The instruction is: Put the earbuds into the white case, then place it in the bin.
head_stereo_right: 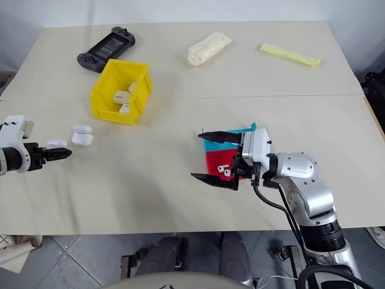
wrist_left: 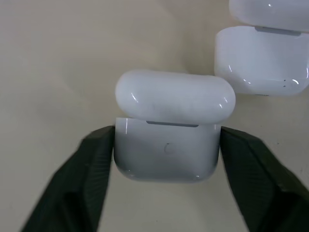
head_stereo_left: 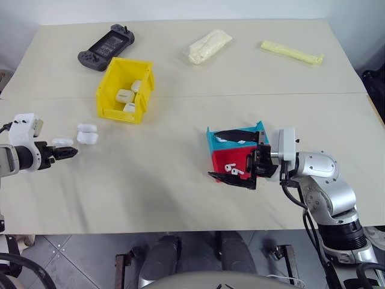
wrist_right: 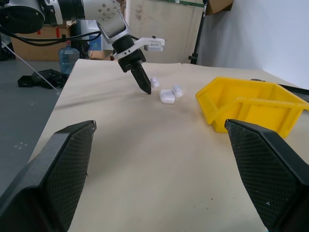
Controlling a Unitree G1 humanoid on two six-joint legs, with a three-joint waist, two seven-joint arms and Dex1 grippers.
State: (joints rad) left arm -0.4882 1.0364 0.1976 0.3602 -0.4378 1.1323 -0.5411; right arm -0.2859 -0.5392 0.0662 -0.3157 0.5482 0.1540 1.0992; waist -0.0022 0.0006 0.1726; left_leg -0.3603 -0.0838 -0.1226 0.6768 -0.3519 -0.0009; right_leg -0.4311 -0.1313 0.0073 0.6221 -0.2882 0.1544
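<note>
Left gripper clamps an unmarked white case; no writing legible.

Three white cases loose on the worktop, three more in one yellow bin (far left); several earbuds; two trays; one game console; two pale packets.

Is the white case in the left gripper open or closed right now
Open. In the left wrist view the white case sits between the left gripper's fingers with its lid raised off the body.
</note>
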